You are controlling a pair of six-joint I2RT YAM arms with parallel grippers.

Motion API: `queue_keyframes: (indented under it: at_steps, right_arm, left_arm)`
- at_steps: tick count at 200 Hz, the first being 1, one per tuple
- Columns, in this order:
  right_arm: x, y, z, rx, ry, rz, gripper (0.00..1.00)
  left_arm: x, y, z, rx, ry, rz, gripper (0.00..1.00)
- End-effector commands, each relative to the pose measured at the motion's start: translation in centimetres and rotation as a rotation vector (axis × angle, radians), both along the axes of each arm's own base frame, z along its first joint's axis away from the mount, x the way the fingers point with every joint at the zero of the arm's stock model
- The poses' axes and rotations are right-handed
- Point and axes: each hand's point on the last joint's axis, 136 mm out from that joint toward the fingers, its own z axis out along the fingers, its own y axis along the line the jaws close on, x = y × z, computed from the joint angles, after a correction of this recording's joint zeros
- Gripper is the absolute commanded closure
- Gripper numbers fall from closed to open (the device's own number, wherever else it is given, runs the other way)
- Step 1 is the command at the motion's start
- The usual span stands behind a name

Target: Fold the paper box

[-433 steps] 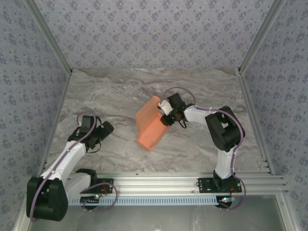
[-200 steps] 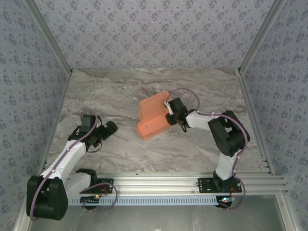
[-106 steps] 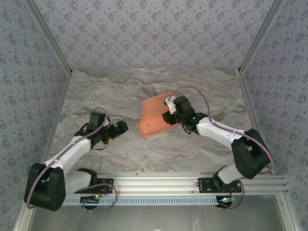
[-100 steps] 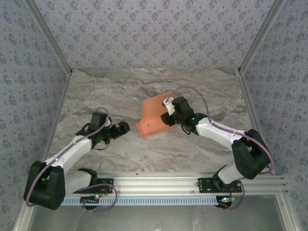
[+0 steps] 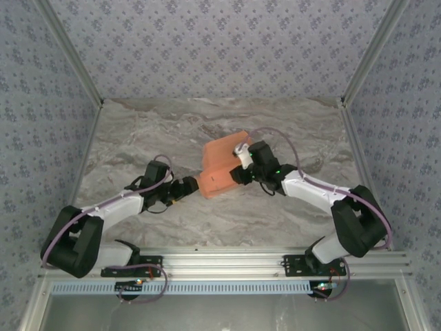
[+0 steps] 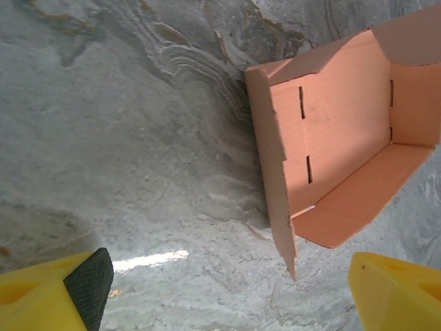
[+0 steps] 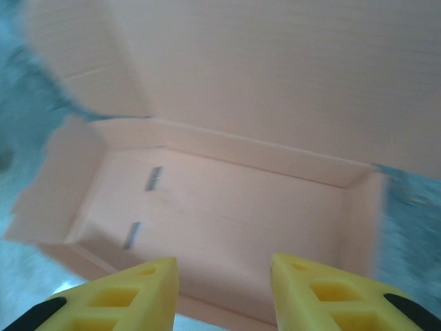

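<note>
Surface: paper box sits near centre, half-formed, open tray. Left gripper at box's 8 o'clock, jaws wide, empty. Right gripper at box's 4 o'clock above the rim, jaws partly apart, nothing pinched. Left wrist view shows what top can't: the box's corner flap clear of both fingers.
</note>
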Motion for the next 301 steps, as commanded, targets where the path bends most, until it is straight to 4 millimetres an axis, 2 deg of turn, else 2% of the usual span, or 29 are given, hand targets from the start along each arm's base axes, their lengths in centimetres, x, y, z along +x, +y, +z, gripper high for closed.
queue_keyframes:
  at_steps: [1, 30, 40, 57, 84, 118, 138, 157, 190, 214, 232, 248, 259, 284, 301]
  right_arm:
    - [1.5, -3.6, 0.1, 0.082, 0.048, -0.214, 0.59]
    - [1.6, -6.0, 0.6, 0.205, 0.087, -0.330, 0.57]
    - [1.6, -7.1, 1.1, 0.254, 0.094, -0.373, 0.56]
    - [1.6, -8.8, 1.6, 0.315, 0.091, -0.427, 0.54]
    - [1.6, -11.2, 1.8, 0.341, 0.103, -0.491, 0.54]
    - [0.6, -11.4, 2.2, 0.344, 0.105, -0.454, 0.54]
    - [0.4, -11.6, 2.2, 0.345, 0.104, -0.454, 0.53]
    - [0.4, -11.8, 1.8, 0.361, 0.108, -0.464, 0.52]
    - [0.6, -10.6, 1.0, 0.449, 0.171, -0.390, 0.49]
    - [0.7, -9.8, 0.2, 0.441, 0.226, -0.347, 0.50]
    - [1.0, -9.8, -0.5, 0.426, 0.253, -0.348, 0.50]
    - [1.4, -10.2, -1.0, 0.430, 0.268, -0.369, 0.51]
    - [1.7, -10.4, -1.3, 0.439, 0.277, -0.388, 0.51]
    - [2.1, -10.8, -1.8, 0.458, 0.292, -0.418, 0.51]
    - [2.3, -10.8, -1.9, 0.481, 0.309, -0.436, 0.51]
  left_arm:
    - [2.0, -1.2, 3.8, -0.027, -0.139, -0.047, 0.09]
    - [3.7, 0.2, 10.1, 0.069, -0.408, -0.060, 0.01]
    - [4.0, 0.0, 12.0, 0.088, -0.509, -0.094, 0.01]
    - [4.4, -1.1, 13.5, 0.112, -0.627, -0.179, 0.01]
    - [4.8, -3.3, 13.8, 0.139, -0.678, -0.337, 0.01]
    - [6.0, -5.3, 14.8, 0.216, -0.745, -0.513, 0.01]
    - [6.8, -6.7, 14.1, 0.291, -0.717, -0.616, 0.01]
    - [8.5, -7.2, 13.0, 0.357, -0.686, -0.641, 0.01]
    - [10.5, -8.5, 11.7, 0.402, -0.640, -0.721, 0.02]
    - [10.0, -9.9, 10.8, 0.408, -0.588, -0.844, 0.11]
    - [9.5, -10.7, 10.3, 0.431, -0.569, -0.919, 0.17]
    - [10.0, -10.8, 10.0, 0.495, -0.573, -0.935, 0.22]
    - [10.3, -10.9, 10.0, 0.526, -0.572, -0.941, 0.31]
    - [10.4, -10.8, 10.1, 0.542, -0.544, -0.960, 0.62]
    - [10.7, -10.3, 10.7, 0.571, -0.554, -0.934, 0.72]
